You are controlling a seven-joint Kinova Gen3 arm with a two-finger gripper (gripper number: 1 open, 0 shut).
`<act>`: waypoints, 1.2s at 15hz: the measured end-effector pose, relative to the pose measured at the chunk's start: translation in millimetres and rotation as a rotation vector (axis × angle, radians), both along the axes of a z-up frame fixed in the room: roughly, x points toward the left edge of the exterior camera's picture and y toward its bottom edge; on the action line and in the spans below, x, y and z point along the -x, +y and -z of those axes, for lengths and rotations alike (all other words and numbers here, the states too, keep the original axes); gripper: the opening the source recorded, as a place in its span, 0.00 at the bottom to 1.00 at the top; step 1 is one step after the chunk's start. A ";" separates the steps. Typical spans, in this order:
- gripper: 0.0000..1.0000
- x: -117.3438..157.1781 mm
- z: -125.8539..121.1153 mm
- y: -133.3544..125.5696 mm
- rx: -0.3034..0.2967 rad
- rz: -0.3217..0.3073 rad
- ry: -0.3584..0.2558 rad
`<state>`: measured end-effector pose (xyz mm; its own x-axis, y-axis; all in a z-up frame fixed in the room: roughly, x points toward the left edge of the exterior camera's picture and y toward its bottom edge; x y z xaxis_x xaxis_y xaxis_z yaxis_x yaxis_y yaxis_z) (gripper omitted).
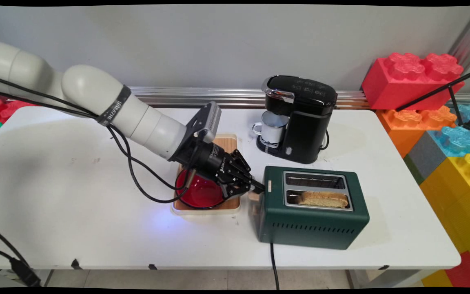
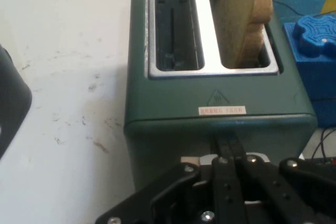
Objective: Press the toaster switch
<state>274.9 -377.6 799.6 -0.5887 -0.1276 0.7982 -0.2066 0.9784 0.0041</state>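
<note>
- my gripper is low over the table, reaching toward three o'clock in the main view, with its tip right at the short end of the green toaster.
- my jaws are clenched: in the hand view the two fingers lie side by side with nothing between them, and their tips meet the toaster's end wall at the slot below the warning label.
- the pale lever knob sits just beneath my fingers, at about seven o'clock from the fingertips in the hand view. whether i am touching it i cannot tell.
- the toaster stands right of the table's middle, long side toward the camera, with its cord running off the near edge at six o'clock.
- a slice of bread stands in the nearer slot with its top above the rim. the farther slot is empty.
- behind my wrist, at nine o'clock from the toaster, a red bowl rests on a wooden tray.
- at twelve o'clock from the toaster stands a black coffee machine with a white mug under its spout.
- big coloured blocks are stacked beyond the table's edge at two to four o'clock.
</note>
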 end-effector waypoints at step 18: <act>0.00 -3.3 35.2 -5.1 -0.025 -0.007 -0.043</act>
